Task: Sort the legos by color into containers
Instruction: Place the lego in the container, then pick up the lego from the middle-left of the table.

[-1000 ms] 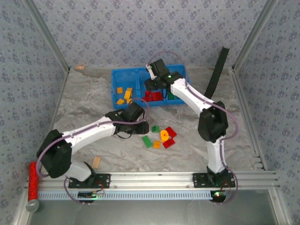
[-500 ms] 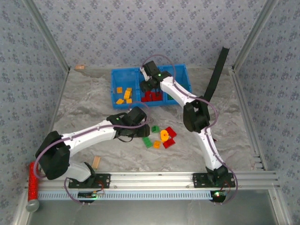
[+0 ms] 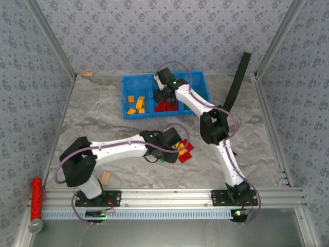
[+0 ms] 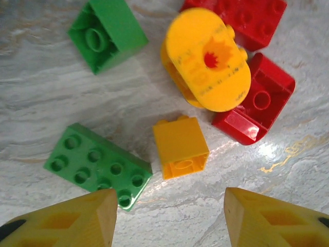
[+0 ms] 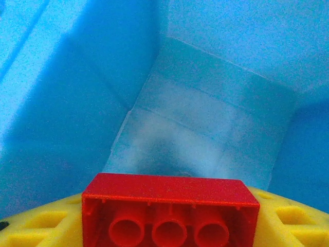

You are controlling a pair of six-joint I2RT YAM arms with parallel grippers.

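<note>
Over the marbled grey-white tabletop [image 3: 103, 118], enclosed by walls of patterned blue-grey wallpaper [image 3: 154, 31], the left gripper [image 4: 169, 201] hangs spread above loose legos [image 4: 180, 146]. The right gripper [image 5: 169, 229] pinches a red brick [image 5: 169, 198] inside the middle compartment of the blue bin [image 3: 198, 82].

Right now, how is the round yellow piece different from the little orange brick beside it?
The round yellow piece has curved edges; the little orange brick is boxy. The round yellow piece is bigger than the little orange brick. It carries a red splash mark; the brick is plain. Both are yellow-orange and lie on the table.
</note>
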